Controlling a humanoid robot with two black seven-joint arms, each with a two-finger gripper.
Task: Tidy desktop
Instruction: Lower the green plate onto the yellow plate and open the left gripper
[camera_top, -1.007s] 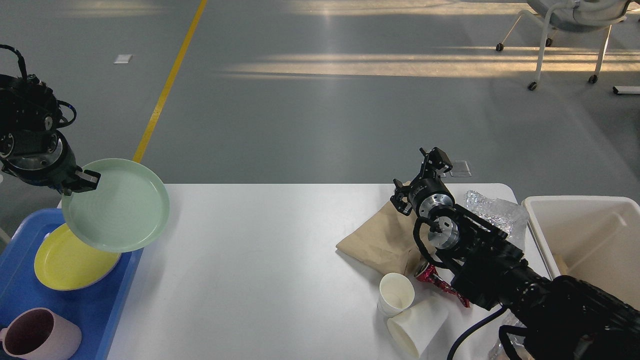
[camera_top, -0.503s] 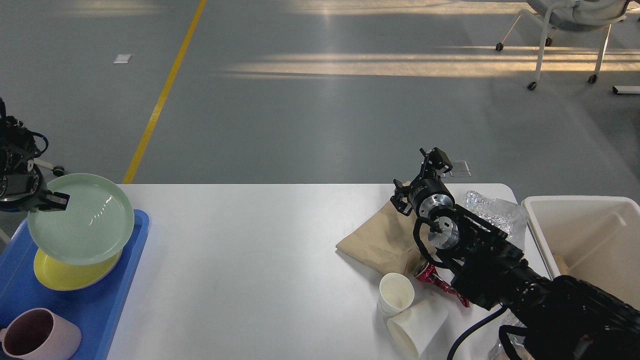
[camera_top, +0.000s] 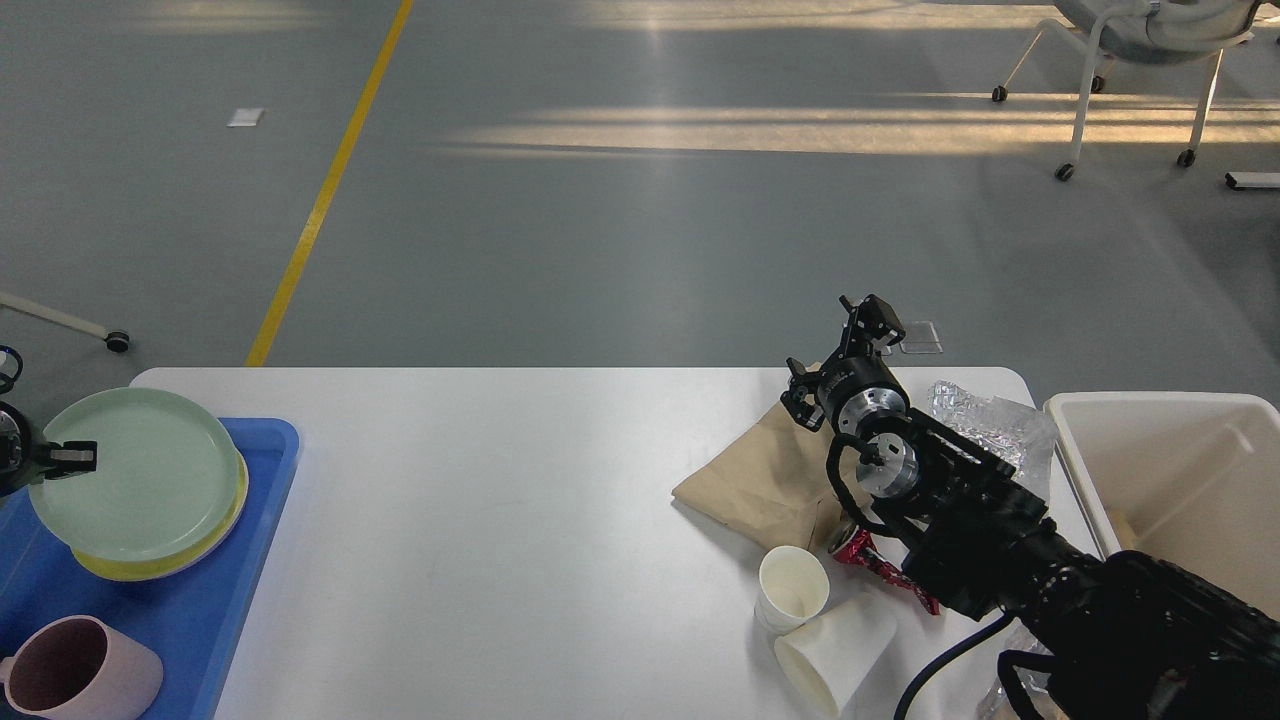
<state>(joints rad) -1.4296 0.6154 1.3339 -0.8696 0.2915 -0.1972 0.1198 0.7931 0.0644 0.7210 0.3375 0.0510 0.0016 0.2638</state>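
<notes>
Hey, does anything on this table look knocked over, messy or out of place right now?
Yes. On the white desktop, near its right end, one white paper cup lies tipped on its side beside an upright one. Behind them sit a creased brown paper bag, crinkled clear plastic wrap and a crushed red can.

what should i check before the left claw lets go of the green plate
1. Green plate over the yellow plate: ok.
2. Both plates inside the blue tray: not yet.
3. Green plate fully seated, level: cannot tell.
4. Left claw on the plate rim: ok.
5. Pink mug apart from the plates: ok.
6. Right claw away from the tray, above the brown paper bag: ok.
</notes>
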